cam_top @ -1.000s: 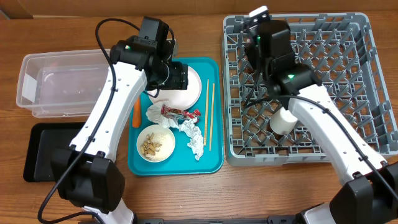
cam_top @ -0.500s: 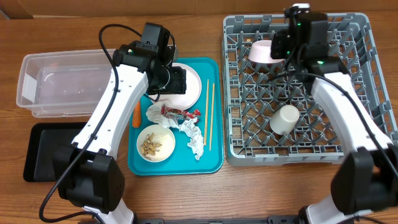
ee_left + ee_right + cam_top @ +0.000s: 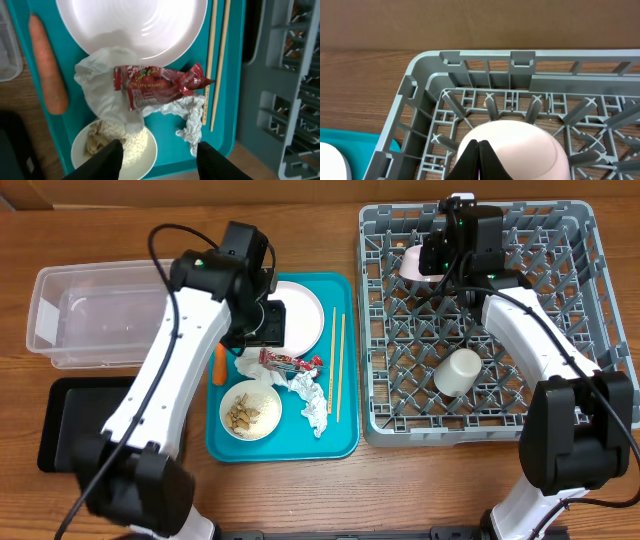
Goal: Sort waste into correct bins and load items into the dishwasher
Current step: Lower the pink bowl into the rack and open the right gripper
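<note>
My left gripper (image 3: 266, 328) (image 3: 160, 161) hangs open over the teal tray, above the red snack wrapper (image 3: 290, 361) (image 3: 160, 82) and the crumpled white tissues (image 3: 312, 402) (image 3: 102, 90). Just behind them lies the pale plate (image 3: 303, 308) (image 3: 135, 25). The carrot (image 3: 219, 361) (image 3: 47, 65) is at the tray's left edge and the chopsticks (image 3: 336, 367) (image 3: 216, 60) are at its right. A white bowl (image 3: 250, 410) (image 3: 120, 147) holds nut scraps. My right gripper (image 3: 436, 260) (image 3: 478, 160) is shut, empty, against an upturned bowl (image 3: 412, 262) (image 3: 520, 145) in the grey dish rack (image 3: 590, 330) (image 3: 415, 85).
A white cup (image 3: 457, 370) lies in the front left part of the rack. The clear tub (image 3: 95, 315) stands at far left, with the black tray (image 3: 70, 420) in front of it. The teal tray (image 3: 340, 442) sits between the bins and the rack.
My left gripper has moved off the plate toward the wrapper and its jaws have narrowed. My right gripper has come down over the rack's back and now sits against the upturned bowl.
</note>
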`<action>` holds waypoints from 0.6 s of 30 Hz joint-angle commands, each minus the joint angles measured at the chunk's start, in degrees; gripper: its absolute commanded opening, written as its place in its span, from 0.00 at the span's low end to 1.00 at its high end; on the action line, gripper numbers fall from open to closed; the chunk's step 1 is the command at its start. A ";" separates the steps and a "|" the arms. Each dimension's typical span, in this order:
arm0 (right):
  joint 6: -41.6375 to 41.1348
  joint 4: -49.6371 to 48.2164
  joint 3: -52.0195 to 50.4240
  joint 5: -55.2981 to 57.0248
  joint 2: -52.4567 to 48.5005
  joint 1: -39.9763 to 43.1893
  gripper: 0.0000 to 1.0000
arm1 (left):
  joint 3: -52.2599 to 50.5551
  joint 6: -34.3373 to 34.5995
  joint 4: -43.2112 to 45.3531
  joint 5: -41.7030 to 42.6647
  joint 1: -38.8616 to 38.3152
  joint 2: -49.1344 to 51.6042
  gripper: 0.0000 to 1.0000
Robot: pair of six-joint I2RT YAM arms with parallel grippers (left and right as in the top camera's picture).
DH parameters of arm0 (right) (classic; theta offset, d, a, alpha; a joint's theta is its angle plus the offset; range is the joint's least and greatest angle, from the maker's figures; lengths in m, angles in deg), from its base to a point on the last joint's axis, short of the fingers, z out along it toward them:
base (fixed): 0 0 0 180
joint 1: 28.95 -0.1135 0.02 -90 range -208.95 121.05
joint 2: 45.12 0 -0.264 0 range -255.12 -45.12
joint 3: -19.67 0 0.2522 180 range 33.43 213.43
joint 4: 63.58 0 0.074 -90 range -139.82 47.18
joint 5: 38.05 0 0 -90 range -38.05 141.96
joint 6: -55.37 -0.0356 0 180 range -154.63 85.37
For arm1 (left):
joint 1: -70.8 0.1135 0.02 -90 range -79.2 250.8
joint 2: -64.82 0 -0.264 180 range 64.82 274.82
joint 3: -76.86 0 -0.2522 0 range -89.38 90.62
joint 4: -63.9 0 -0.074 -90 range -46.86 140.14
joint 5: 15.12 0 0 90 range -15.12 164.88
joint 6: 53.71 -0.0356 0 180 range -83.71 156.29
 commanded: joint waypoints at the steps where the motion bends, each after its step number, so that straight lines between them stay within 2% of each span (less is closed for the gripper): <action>1: -0.28 0.28 0.50 -0.46 -1.42 -0.04 0.04 | 1.75 -0.92 -1.05 -1.11 -0.39 -2.60 0.53; 18: -0.28 12.79 0.52 1.51 0.46 0.07 0.04 | 1.73 1.07 -1.84 -3.93 -0.31 -2.60 0.54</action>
